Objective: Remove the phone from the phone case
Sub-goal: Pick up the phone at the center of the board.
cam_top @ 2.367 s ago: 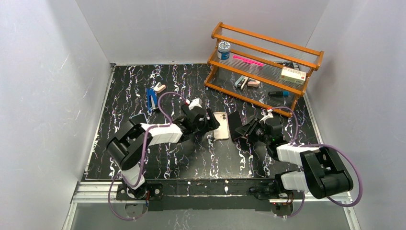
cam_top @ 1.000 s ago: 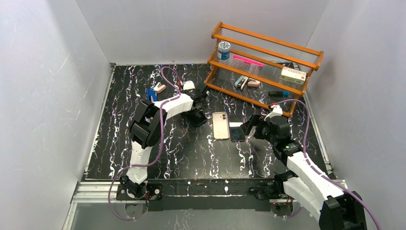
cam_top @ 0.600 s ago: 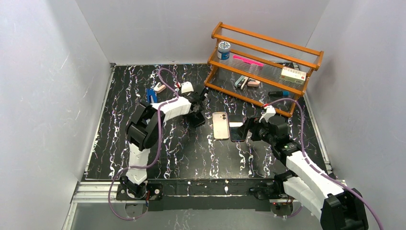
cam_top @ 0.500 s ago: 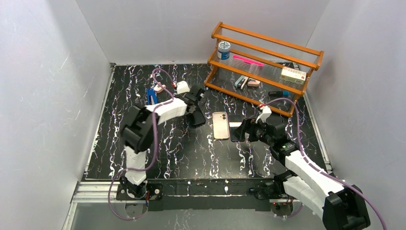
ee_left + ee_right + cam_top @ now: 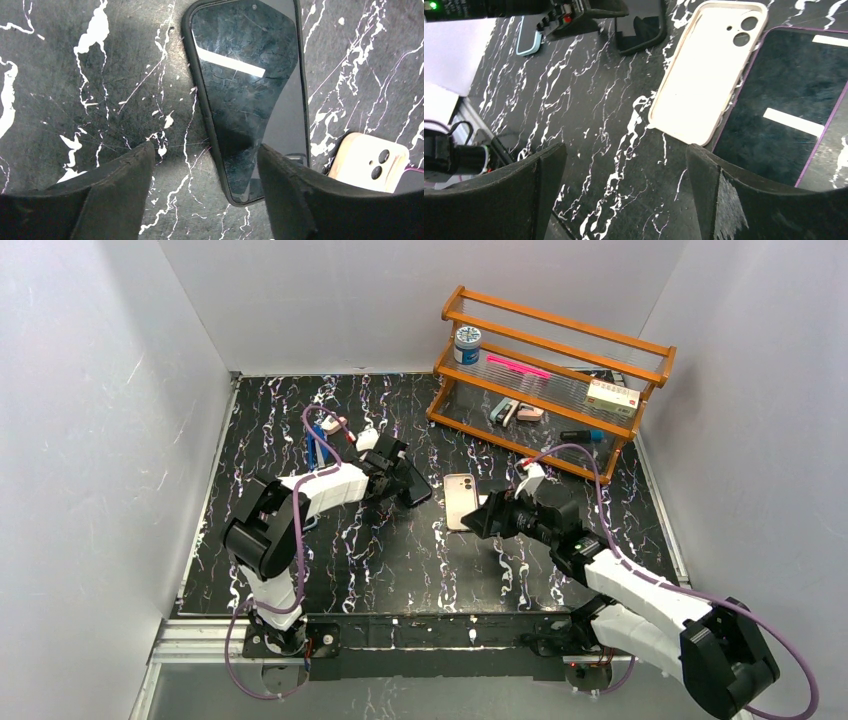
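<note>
An empty beige phone case [image 5: 706, 70] lies flat on the black marbled table, also seen in the top view [image 5: 460, 502]. The phone [image 5: 789, 100], dark screen up with a purple edge, lies right beside the case and out of it. My right gripper [image 5: 624, 150] hangs open over bare table just short of both; in the top view it [image 5: 487, 517] covers most of the phone. My left gripper [image 5: 202, 150] is open above the near end of a second dark slab in a black rim [image 5: 250, 90], its right finger [image 5: 290, 200] over that slab's corner.
A wooden rack [image 5: 555, 370] with small items stands at the back right. A blue tool [image 5: 318, 448] lies at the back left, behind the left arm. A mint-edged object [image 5: 529, 42] lies to the left of the black slab. White walls close in three sides.
The right gripper has slid left, over the phone and towards the beige case. The left arm has folded back to the left, its gripper staying by the black slab. Case and phone have not moved.
</note>
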`<state>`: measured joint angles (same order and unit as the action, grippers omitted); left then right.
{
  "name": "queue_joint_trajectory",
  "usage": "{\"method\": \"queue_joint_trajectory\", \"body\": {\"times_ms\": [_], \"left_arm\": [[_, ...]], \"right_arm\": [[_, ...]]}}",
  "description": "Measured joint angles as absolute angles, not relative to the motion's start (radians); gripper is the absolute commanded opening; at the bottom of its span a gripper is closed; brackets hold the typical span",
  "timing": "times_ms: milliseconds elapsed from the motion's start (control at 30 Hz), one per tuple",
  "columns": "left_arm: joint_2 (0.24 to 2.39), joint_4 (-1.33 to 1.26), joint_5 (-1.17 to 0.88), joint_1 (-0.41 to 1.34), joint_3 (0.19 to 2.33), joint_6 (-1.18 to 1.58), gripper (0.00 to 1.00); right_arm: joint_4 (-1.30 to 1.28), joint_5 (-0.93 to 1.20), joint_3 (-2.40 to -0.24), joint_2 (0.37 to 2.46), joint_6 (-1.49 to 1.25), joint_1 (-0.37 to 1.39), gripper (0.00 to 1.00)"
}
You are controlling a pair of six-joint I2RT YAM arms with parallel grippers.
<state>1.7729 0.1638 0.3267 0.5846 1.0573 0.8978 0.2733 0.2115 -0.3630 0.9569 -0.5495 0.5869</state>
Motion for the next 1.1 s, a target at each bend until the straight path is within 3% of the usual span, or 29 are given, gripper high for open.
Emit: {"method": "queue_joint_trajectory", "body": {"times_ms": [67, 133, 633, 867, 1100], "left_arm": [[1.774, 0.178, 0.324, 0.585, 1.065, 0.898, 0.93], [1.779, 0.201, 0.324, 0.585, 1.087, 0.899, 0.98], [2.062, 0.444, 0.467, 0.633, 1.5, 0.943, 0.98], [2.098, 0.51, 0.515, 0.646, 1.528, 0.947, 0.98], [2.103, 0.52, 0.518, 0.65, 1.533, 0.943, 0.83]], "right_arm": [[0.271, 0.184, -0.363, 0.954, -0.547, 0.587, 0.98], [0.262, 0.152, -0.363, 0.942, -0.543, 0.587, 0.99], [0.2, -0.019, -0.347, 0.839, -0.469, 0.587, 0.99], [0.177, -0.031, -0.345, 0.83, -0.459, 0.587, 0.99], [0.175, -0.014, -0.346, 0.831, -0.44, 0.587, 0.98]]}}
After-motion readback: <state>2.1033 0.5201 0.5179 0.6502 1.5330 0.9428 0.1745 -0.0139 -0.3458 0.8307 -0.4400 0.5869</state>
